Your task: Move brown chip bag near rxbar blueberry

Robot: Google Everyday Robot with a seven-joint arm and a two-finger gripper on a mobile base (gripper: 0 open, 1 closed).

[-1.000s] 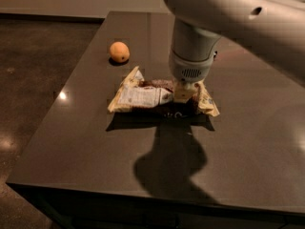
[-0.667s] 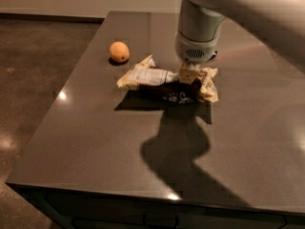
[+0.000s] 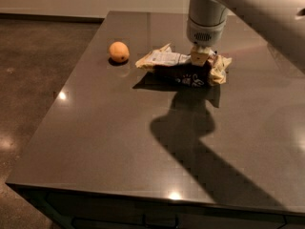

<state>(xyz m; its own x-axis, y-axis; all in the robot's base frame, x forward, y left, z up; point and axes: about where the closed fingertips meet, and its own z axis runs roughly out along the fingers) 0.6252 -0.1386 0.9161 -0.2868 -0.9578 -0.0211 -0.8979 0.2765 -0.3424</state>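
The brown chip bag (image 3: 177, 69) is crinkled, brown with cream-yellow edges and a white label panel on its left end. It hangs tilted just above the dark table (image 3: 119, 142), casting a shadow beneath. My gripper (image 3: 200, 57) comes down from above and is shut on the bag's upper middle. The white arm reaches in from the top right. The rxbar blueberry does not show in this view; it is hidden or out of view.
A round orange fruit (image 3: 119, 51) sits on the table to the left of the bag. The table's left edge and front edge drop to a brown floor (image 3: 33, 70). The arm's shadow falls across the table's middle.
My gripper has moved toward the far side of the table and a little right, carrying the chip bag with it. The orange fruit has not moved.
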